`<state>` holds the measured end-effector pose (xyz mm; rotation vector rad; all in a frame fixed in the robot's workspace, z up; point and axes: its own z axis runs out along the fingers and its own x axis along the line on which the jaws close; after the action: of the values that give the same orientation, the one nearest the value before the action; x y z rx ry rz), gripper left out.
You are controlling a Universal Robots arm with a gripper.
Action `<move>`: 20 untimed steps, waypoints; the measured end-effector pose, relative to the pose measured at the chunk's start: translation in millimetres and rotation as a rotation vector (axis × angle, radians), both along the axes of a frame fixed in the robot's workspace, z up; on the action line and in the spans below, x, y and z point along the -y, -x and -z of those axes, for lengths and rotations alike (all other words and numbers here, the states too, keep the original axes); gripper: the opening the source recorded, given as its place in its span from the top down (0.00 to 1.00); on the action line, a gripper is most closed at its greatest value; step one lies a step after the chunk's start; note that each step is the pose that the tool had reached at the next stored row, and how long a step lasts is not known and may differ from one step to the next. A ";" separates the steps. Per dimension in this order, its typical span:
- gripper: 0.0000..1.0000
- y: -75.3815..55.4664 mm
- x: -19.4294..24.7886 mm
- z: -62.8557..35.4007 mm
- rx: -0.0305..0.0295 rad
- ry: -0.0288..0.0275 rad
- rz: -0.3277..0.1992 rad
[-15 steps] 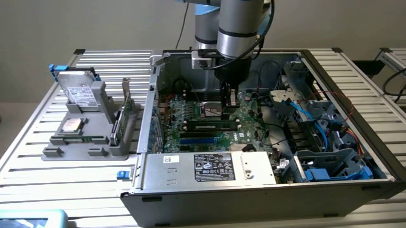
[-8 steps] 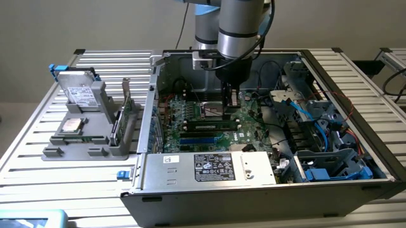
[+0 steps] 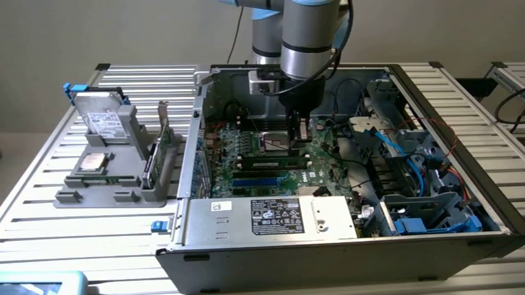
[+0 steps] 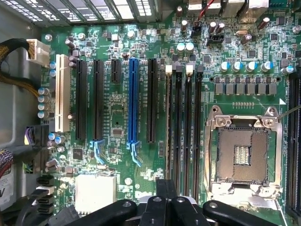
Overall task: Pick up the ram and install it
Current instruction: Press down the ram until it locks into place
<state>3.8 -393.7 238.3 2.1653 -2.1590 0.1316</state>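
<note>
Gripper (image 3: 300, 139) fingers (image 4: 162, 193) are pressed together, reaching down on the arm into the open computer case (image 3: 459, 236). In the exterior view the fingertips sit just over the motherboard (image 3: 246, 147), at about 3 o'clock of the CPU socket (image 3: 275, 144).

The ram (image 3: 271, 165) stands on edge in a memory slot, directly at 6 o'clock of the CPU socket, with its dark chips and white label facing the camera. Its long axis runs from 9 o'clock to 3 o'clock. The fingertips are near the 3 o'clock end of the ram; contact cannot be confirmed.

In the wrist view the closed fingers line up with one end of the bank of memory slots (image 4: 183, 127).

The power supply (image 3: 271, 216) occupies the 6 o'clock edge of the case. Outside the case, at 9 o'clock on the slatted table (image 3: 82, 233), a grey fixture (image 3: 107, 193) holds an upright expansion card (image 3: 161, 144).
</note>
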 end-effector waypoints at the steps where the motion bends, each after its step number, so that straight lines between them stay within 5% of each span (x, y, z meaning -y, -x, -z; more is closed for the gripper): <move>1: 0.89 0.3 -0.1 0.2 0.0001 -0.0026 -0.004; 6: 0.89 0.4 -0.5 2.3 0.0063 -0.0076 -0.012; 16: 0.89 0.5 -0.4 3.9 0.0072 -0.0076 0.004; 20: 0.89 0.6 -0.4 4.4 0.0120 -0.0069 0.009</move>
<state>3.3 -393.2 234.0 2.1638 -2.1784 0.1372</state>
